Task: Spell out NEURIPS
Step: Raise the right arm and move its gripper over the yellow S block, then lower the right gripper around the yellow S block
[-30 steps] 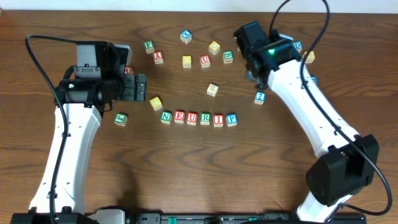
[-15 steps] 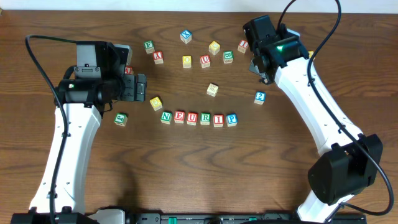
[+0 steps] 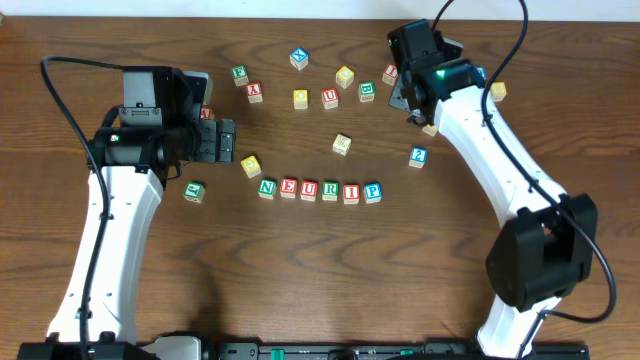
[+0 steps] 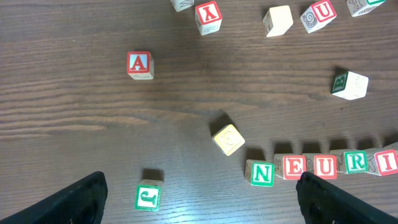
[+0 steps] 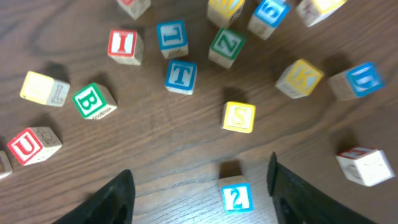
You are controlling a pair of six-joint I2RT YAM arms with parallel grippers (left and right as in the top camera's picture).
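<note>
Closest to the arm bases, six small wooden letter cubes stood side by side in a row at mid-table: the green N cube (image 3: 267, 187), red E cube (image 3: 288, 188), red U cube (image 3: 309, 189), green R cube (image 3: 330, 190), red I cube (image 3: 351, 192) and blue P cube (image 3: 372, 191). A green-lettered wooden cube (image 3: 194, 191) sat well to the left of the N, and a tilted yellow picture-faced cube (image 3: 250, 165) lay just beyond the N's left corner. Over that spot I had my left gripper (image 3: 232, 143) hovering, jaws spread wide and holding nothing. Farther out lay a pale unpainted-looking cube (image 3: 342, 144) and, to its right, a blue 2 cube (image 5: 236, 198). Through the right wrist camera, that 2 cube showed between the fingers of my right gripper (image 5: 199, 177), which stood apart and gripped nothing. Just past it was the yellow-faced S cube (image 5: 239, 117), loose on the table and well away from the row; from overhead I could not pick it out under the arm. Beyond it lay a blue T cube (image 5: 181, 76), a green Z cube (image 5: 226, 46) and a yellow K cube (image 5: 300, 78), with a red A cube (image 3: 254, 90) and a blue X cube (image 3: 299, 58) along the far side.
</note>
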